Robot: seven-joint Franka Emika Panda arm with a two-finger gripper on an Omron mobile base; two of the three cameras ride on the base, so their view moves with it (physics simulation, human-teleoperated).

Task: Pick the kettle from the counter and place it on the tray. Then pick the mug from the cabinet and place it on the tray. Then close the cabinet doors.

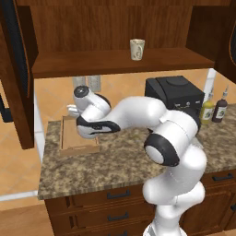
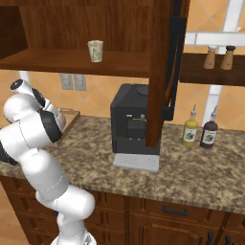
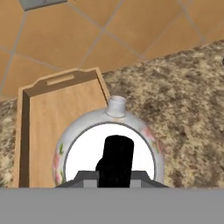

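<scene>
The silver-white kettle [image 3: 131, 131] sits right under my hand, its black handle [image 3: 116, 157] between the fingers of my gripper [image 3: 114, 176], which is shut on it. Its spout [image 3: 117, 106] points away from me. The kettle hangs over the right side of the wooden tray [image 3: 48, 131], overlapping the tray's right rim. The tray [image 1: 69, 133] lies at the left end of the granite counter [image 1: 115, 159], partly hidden by my wrist. The cream mug [image 1: 137, 49] stands on the shelf of the open cabinet [image 1: 110, 27]. Both cabinet doors [image 1: 14, 69] are swung open.
A big black coffee machine [image 1: 177, 94] stands on the counter right of my arm, with two bottles [image 1: 214, 108] beyond it. The open right door [image 2: 162, 72] hangs in front of the machine. Two shakers [image 2: 219, 57] sit on a side shelf.
</scene>
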